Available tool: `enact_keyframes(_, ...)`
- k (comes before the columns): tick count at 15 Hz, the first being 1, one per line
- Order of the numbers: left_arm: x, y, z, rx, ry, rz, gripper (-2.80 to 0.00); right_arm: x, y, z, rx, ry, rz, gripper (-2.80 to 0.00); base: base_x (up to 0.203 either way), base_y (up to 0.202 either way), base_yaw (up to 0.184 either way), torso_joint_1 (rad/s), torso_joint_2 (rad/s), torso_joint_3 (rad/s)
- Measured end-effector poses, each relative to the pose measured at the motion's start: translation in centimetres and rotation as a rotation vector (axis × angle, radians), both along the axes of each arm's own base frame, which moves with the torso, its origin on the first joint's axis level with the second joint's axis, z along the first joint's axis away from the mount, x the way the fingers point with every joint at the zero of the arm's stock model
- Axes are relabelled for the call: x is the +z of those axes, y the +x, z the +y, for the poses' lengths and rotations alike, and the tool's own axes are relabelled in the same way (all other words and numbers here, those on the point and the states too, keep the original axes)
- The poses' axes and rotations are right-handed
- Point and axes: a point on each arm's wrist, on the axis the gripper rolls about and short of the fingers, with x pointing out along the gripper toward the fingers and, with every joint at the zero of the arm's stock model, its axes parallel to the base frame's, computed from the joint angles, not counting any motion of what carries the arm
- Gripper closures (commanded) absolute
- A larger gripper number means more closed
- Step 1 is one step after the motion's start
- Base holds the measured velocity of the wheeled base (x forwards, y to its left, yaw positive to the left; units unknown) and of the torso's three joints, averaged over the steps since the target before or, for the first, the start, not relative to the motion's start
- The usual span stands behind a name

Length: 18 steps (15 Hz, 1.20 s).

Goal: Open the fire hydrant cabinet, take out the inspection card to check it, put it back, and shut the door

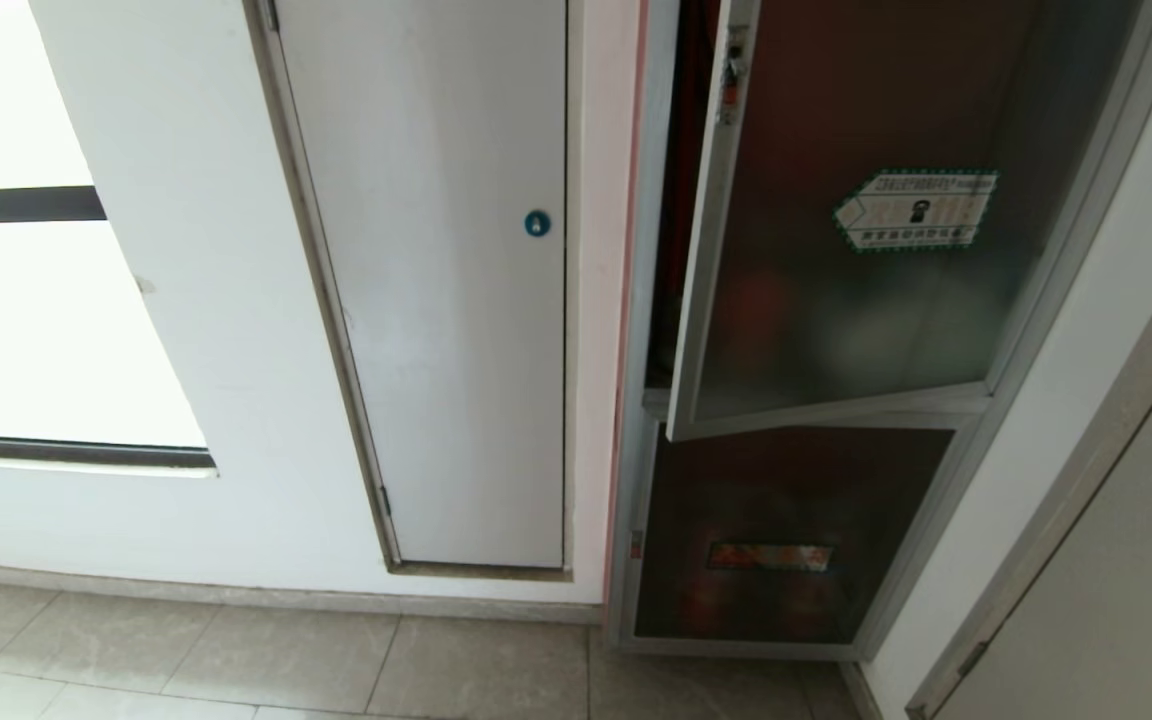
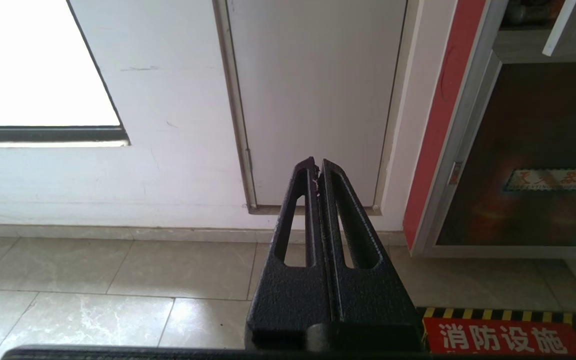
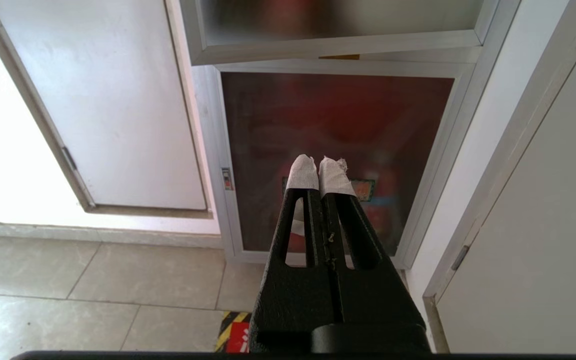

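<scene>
door (image 1: pixel 836 260): silver frame, dark tinted glass, green-edged hex sticker; stands ajar, free edge swung out on the left, so prob. mid-task.
fire hydrant cabinet (image 1: pixel 658 250): tall, metal-framed, right of plain white panel door (image 1: pixel 436 300); red interior shows thru the gap.
inspection card: not visible, can't say where.
left gripper (image 2: pixel 318 167): black slotted fingers pressed together, empty, low over tiled floor (image 2: pixel 118 280), parked.
right gripper (image 3: pixel 322 165): white-wrapped tips pressed together, holding nothing, faces lower glass panel (image 3: pixel 338 130), well short of it.
</scene>
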Motion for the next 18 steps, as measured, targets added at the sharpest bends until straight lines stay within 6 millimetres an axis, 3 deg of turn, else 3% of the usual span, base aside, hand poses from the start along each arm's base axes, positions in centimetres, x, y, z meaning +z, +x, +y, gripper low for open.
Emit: enact_keyframes(18, 0.01, 0.00, 0.00, 0.001, 0.004, -0.001, 0.00, -0.01, 0.00, 0.00, 0.000, 0.001, 0.001, 0.00, 0.000, 0.000, 0.000, 0.000, 0.00, 0.000)
